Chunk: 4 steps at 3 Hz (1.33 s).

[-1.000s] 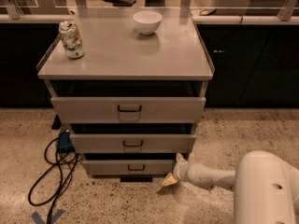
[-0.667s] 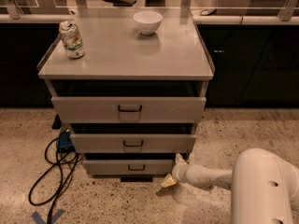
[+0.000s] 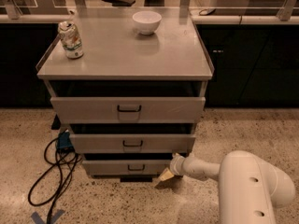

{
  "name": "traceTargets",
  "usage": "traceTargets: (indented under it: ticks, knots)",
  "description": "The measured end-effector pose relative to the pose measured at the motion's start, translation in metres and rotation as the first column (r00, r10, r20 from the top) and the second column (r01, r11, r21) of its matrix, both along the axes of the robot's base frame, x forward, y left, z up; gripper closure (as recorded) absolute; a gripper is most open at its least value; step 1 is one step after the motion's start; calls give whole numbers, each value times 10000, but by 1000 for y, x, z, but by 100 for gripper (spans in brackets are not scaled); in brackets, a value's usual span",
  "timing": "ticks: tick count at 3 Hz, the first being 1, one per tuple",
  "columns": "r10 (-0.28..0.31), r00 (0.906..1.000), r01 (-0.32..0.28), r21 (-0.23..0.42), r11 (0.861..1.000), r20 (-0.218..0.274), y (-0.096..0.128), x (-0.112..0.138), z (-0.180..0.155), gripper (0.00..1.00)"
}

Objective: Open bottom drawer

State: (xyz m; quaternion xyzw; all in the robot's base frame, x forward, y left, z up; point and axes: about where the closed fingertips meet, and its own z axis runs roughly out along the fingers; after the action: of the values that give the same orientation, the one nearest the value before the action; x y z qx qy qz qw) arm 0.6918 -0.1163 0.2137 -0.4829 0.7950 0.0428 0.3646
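The bottom drawer (image 3: 126,166) is the lowest and narrowest grey front of the three in the grey metal cabinet, with a small dark pull handle (image 3: 136,167) at its centre. It stands slightly out, with a dark gap above it. My gripper (image 3: 166,174) is low by the floor at the drawer front's right corner, on the end of my white arm (image 3: 243,181) that reaches in from the lower right. Its pale tip is to the right of the handle, not on it.
The middle drawer (image 3: 132,143) and top drawer (image 3: 127,108) also stand slightly out. A crushed can (image 3: 70,39) and a white bowl (image 3: 146,22) sit on the cabinet top. Black cables (image 3: 51,171) and a blue box lie on the floor to the left. Dark cabinets stand behind.
My arm has shifted slightly; the gripper stays by the bottom drawer's right corner. The drawers have not visibly moved.
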Motion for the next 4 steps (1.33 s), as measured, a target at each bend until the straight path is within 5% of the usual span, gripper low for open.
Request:
traceTargets:
  ticks: [2, 3, 4]
  knots:
    - [-286, 9990, 289, 108, 9995, -339, -13, 10, -17, 0]
    - [-698, 9843, 770, 388, 9963, -1618, -25, 11, -61, 0]
    - [-697, 9843, 770, 388, 9963, -1619, -25, 11, -61, 0]
